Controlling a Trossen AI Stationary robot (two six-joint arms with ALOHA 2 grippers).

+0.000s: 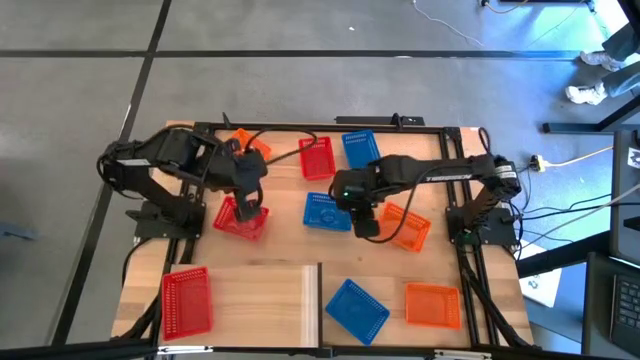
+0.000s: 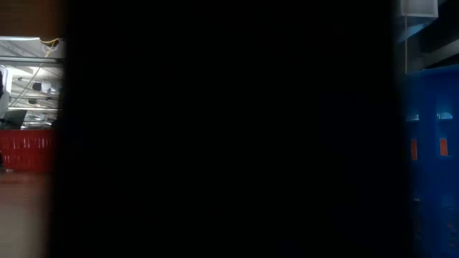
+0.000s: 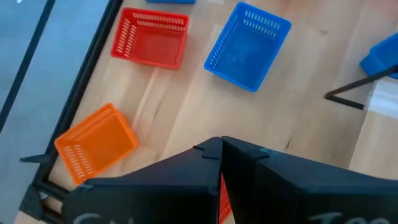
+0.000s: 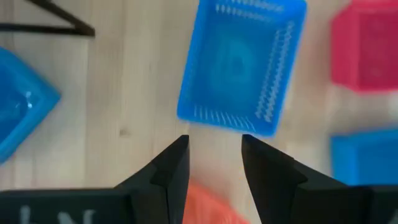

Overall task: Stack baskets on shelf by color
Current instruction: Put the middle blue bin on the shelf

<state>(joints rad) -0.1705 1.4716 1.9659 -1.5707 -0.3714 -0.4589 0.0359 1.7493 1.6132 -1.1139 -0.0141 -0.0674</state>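
A lab or workshop: grey concrete floor (image 1: 300, 30) with loose cables (image 1: 580, 158), and a black-framed wooden table (image 1: 260, 290) carrying two mounted robot arms

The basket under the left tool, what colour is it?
Red basket, clearest in the high view.

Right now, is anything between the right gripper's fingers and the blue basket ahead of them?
No. In the right wrist view, only bare wood tabletop separates the open right gripper from the blue basket.
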